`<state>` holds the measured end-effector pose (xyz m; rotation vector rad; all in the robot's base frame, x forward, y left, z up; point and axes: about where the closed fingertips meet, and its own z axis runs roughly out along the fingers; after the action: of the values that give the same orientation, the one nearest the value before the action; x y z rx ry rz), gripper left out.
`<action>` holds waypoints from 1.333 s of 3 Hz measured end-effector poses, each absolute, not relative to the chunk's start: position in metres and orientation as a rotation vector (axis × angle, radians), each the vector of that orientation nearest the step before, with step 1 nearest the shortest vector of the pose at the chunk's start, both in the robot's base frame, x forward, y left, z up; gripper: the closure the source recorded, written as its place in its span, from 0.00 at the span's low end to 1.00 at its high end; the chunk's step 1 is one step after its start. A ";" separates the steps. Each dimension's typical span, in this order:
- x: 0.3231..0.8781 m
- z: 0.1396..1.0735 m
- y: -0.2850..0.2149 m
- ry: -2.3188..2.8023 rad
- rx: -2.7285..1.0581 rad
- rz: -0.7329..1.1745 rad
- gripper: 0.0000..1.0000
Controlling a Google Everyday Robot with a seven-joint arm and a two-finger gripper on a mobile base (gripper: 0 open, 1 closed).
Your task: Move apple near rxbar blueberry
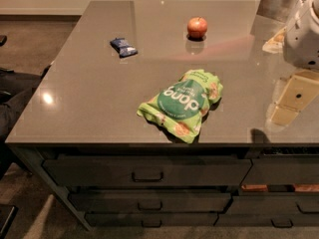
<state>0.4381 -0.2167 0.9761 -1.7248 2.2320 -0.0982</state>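
Note:
The apple [197, 27], small, round and red-orange, sits on the grey countertop [89, 98] at the far middle. The rxbar blueberry [123, 47], a small flat bar in a dark blue wrapper, lies to the apple's left, well apart from it. My gripper [288, 108], a beige piece under the white arm housing [303, 34], hangs over the right part of the counter. It is to the right of the apple and nearer the front, touching neither object.
A large green "dang" chip bag [183, 103] lies in the front middle of the counter, between the gripper and the bar. Drawers with handles [147, 176] run below the front edge. Some items stand at the far right corner [279, 4].

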 end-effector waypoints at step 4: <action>0.527 0.967 -0.204 2.291 -1.506 0.084 0.00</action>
<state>0.5265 -0.2043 0.9671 -1.5065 2.2910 0.0838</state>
